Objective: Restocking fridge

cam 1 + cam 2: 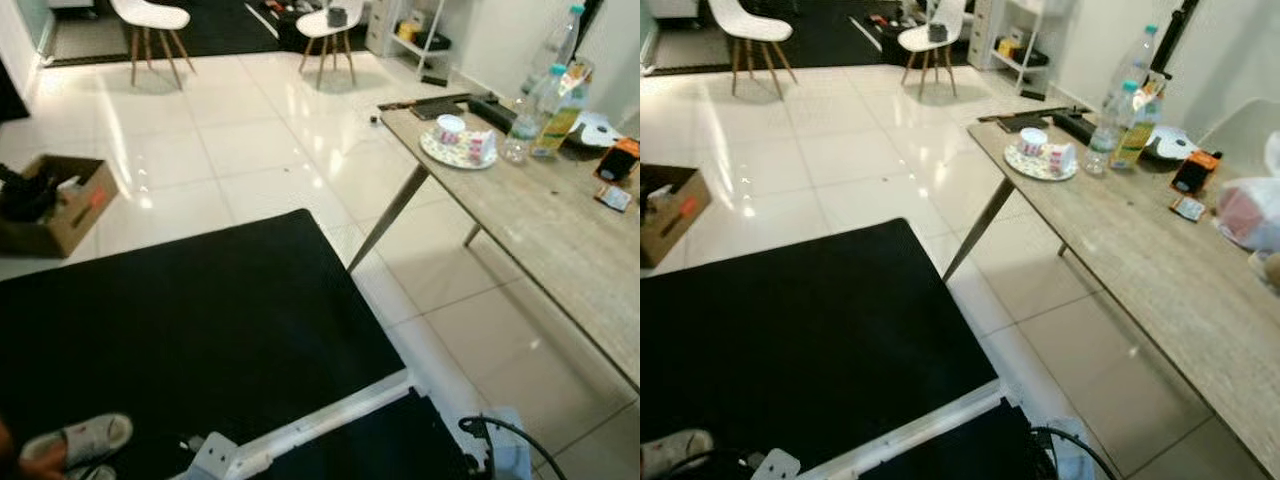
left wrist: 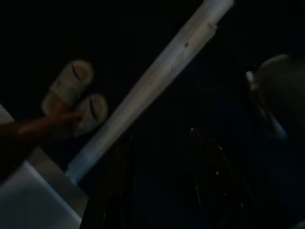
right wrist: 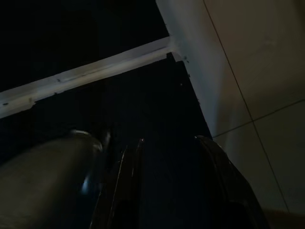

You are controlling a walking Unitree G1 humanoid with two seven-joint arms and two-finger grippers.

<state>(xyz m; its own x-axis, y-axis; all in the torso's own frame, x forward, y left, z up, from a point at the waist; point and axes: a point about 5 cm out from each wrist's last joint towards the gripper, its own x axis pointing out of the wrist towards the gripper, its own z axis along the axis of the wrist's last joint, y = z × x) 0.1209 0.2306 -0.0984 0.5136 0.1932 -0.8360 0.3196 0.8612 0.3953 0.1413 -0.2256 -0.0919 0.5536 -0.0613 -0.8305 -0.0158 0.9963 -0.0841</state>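
Left eye view | bottles (image 1: 540, 110) on table (image 1: 560, 240) | right fingers (image 3: 224, 186) apart, well away

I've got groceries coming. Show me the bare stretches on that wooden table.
The table is bare along its near stretch, from the plate toward the camera. The far end is crowded: plate, bottles, orange box, and a bag.

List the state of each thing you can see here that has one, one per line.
Clear bottle: upright on the table, cap on.
Yellow bottle: upright beside it.
Plate: flat on the table, holding small cups.
Cardboard box: on the floor, open on top.
White chairs: upright.
Slippers: lying on the black mat.
Right gripper: fingers apart, holding nothing.
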